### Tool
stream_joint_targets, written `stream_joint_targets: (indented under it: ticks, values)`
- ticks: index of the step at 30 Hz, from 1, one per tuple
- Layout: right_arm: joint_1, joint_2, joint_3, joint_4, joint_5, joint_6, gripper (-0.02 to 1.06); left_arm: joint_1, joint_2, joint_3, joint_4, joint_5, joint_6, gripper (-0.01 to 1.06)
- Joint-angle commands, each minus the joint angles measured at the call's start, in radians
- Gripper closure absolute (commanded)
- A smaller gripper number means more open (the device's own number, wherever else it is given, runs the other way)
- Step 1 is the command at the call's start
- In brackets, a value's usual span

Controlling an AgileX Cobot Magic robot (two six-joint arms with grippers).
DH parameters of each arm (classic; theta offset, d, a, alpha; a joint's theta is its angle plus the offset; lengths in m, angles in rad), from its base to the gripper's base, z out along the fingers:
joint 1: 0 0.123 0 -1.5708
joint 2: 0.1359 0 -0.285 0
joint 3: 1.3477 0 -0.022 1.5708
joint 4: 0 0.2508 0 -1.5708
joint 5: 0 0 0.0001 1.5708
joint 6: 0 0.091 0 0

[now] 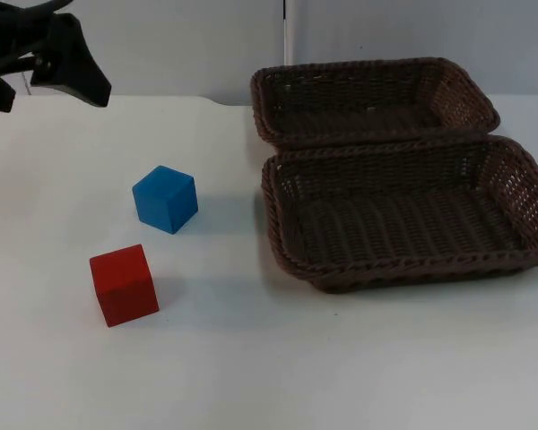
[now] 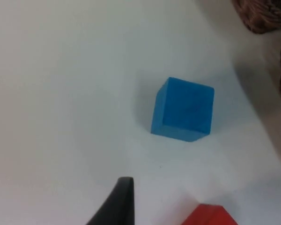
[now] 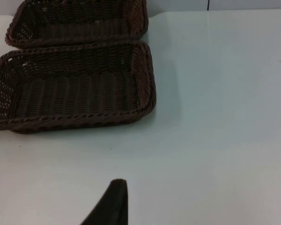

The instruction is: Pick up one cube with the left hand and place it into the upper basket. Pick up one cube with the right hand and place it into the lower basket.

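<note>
The left gripper (image 1: 67, 63) is held raised above the white table top (image 1: 251, 358), holding nothing; its fingers are parted wide. The blue cube (image 2: 182, 109) is seen from the left wrist to lie ahead of the fingertip, squarely under the arm's line of approach. The red cube (image 1: 124, 285) sits just beyond the blue one, on its far side from the left gripper, the two near but apart. Both dark brown woven wicker baskets are set well away towards the right arm: the upper basket (image 1: 372, 97) and the lower basket (image 1: 408, 215), rims touching, nothing inside either.

The right gripper (image 3: 110, 204) is held waiting over bare table beside the lower basket.

The step in hand is judged to be the descent on the blue cube. The fingers are best lined up with two opposite flat faces, not its corners, and lowered straight so the red cube is not nudged.
</note>
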Motion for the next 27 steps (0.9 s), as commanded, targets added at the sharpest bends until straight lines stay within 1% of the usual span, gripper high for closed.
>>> stream_joint_targets:
  ticks: [1,7,13,17,20,23,27]
  values:
    - [-0.005,-0.004,0.006,-0.002,-0.004,-0.009,-0.01,-0.014,0.042,-0.04,0.001,0.005,0.013,0.0]
    - [-0.005,-0.004,0.006,-0.002,-0.004,-0.009,-0.01,-0.035,0.109,-0.1,0.033,0.005,0.013,0.0]
    - [-0.005,-0.004,0.006,-0.002,-0.004,-0.009,-0.01,-0.086,0.222,-0.192,0.052,0.008,0.013,0.0]
    - [-0.005,-0.004,0.006,-0.002,-0.004,-0.009,-0.01,-0.114,0.267,-0.225,0.053,0.001,0.013,0.0]
    - [-0.005,-0.004,0.006,-0.002,-0.004,-0.009,-0.01,-0.135,0.302,-0.246,0.067,-0.02,0.013,0.0]
    - [-0.005,-0.004,0.006,-0.002,-0.004,-0.009,-0.01,-0.166,0.353,-0.253,0.122,-0.089,0.013,0.0]
    - [-0.005,-0.004,0.006,-0.002,-0.004,-0.009,-0.01,-0.17,0.394,-0.253,0.125,-0.127,0.011,0.0]
